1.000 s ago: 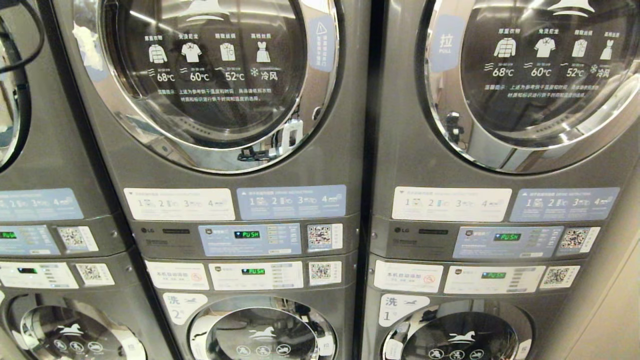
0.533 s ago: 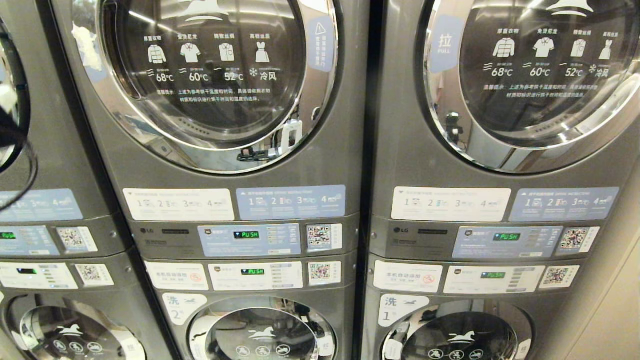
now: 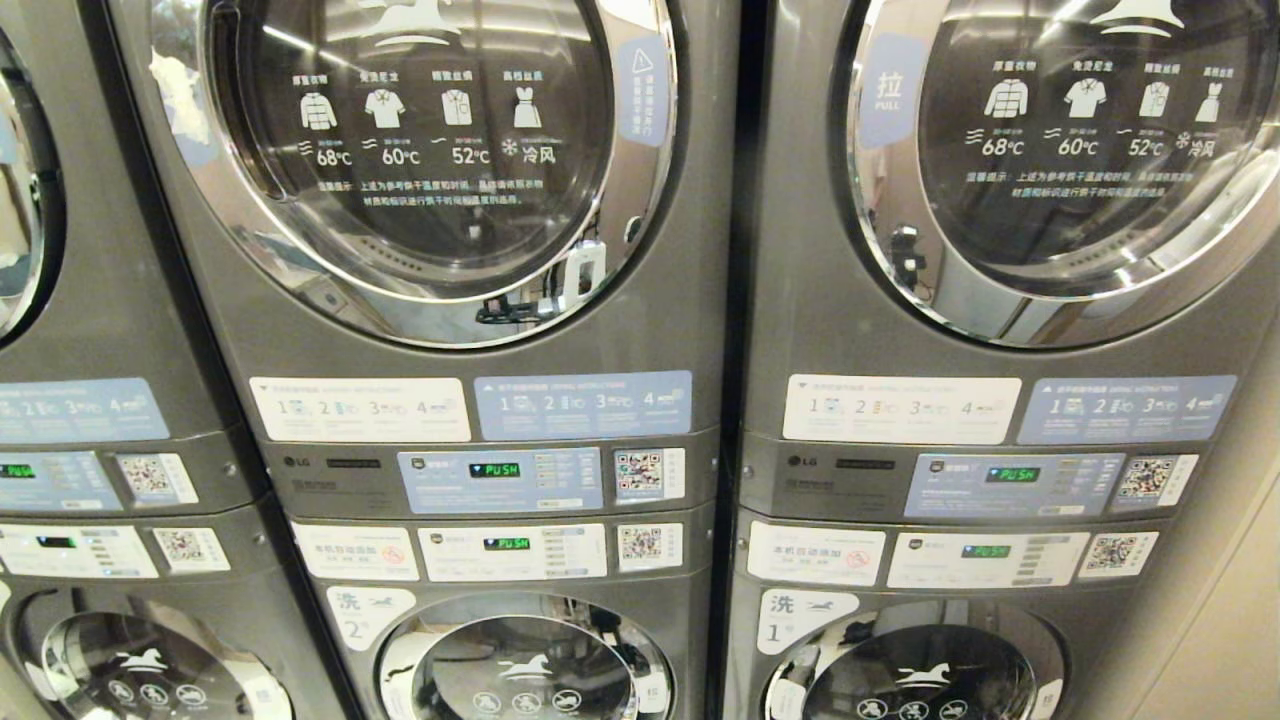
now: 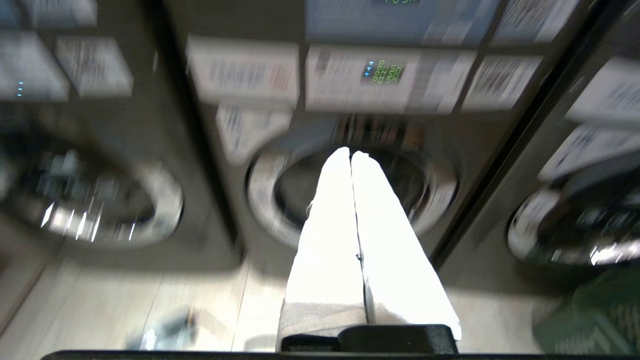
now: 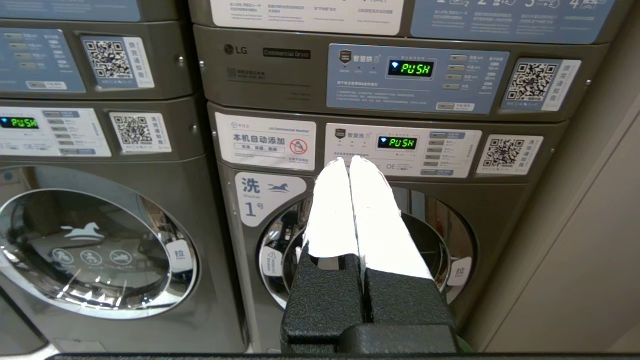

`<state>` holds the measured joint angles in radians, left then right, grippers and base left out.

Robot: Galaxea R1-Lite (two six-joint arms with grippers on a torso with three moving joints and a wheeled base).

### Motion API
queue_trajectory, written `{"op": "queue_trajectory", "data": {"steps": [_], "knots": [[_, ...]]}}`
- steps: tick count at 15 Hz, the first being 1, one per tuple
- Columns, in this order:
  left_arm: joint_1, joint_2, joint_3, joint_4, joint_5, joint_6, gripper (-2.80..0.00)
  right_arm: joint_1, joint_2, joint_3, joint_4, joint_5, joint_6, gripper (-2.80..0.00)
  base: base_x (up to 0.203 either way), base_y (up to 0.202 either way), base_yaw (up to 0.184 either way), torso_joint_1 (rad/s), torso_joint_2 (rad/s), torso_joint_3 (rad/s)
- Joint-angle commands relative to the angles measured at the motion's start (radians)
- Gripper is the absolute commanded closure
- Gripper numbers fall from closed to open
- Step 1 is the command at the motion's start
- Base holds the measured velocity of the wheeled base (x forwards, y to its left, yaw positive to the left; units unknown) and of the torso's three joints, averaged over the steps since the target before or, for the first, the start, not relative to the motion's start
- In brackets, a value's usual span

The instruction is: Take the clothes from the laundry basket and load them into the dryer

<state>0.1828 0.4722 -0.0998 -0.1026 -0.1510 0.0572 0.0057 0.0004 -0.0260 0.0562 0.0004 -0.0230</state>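
Observation:
The dryer [image 3: 410, 160] of tower 2 fills the upper middle of the head view, its chrome-ringed door closed. Neither arm shows in the head view. My left gripper [image 4: 350, 152] is shut and empty, low down and pointing at a washer door [image 4: 350, 195] in a blurred left wrist view. The dark green laundry basket [image 4: 590, 320] shows at that view's corner, on the floor beside the gripper. My right gripper [image 5: 348, 160] is shut and empty, held in front of the washer labelled 1 [image 5: 370, 240]. The clothes are out of view.
The like dryer of tower 1 [image 3: 1080, 150] stands right of the task's dryer, and a third tower [image 3: 90, 300] stands to the left. Control panels [image 3: 500, 480] and washers [image 3: 520, 670] sit below. A pale wall [image 3: 1220, 620] closes the right side.
A dark cable and arm part at the left edge of the head view one second and half a second ago has gone from it. The machines have not moved.

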Motion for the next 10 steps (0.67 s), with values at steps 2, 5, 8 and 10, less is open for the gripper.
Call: {"op": "queue_trajectory", "data": {"steps": [2, 5, 8, 10], "knots": [[-0.001, -0.182, 0.033, 0.291, 0.110, 0.002, 0.00, 0.000, -0.001, -0.002, 0.002, 0.001, -0.003, 0.00, 0.000, 0.000, 0.000, 0.000, 0.00, 0.000], [-0.054, -0.191, 0.057, 0.212, 0.119, 0.010, 0.00, 0.000, 0.000, 0.000, 0.001, 0.007, -0.011, 0.00, 0.000, 0.000, 0.000, 0.000, 0.00, 0.000], [-0.232, -0.214, 0.056, 0.214, 0.116, 0.023, 0.00, 0.000, -0.002, 0.001, -0.002, 0.006, -0.011, 0.00, 0.000, 0.000, 0.000, 0.000, 0.00, 0.000], [-0.219, -0.285, 0.057, 0.215, 0.114, 0.037, 0.00, 0.000, 0.000, 0.003, -0.002, 0.001, -0.010, 0.00, 0.000, 0.000, 0.000, 0.000, 0.00, 0.000]]}}
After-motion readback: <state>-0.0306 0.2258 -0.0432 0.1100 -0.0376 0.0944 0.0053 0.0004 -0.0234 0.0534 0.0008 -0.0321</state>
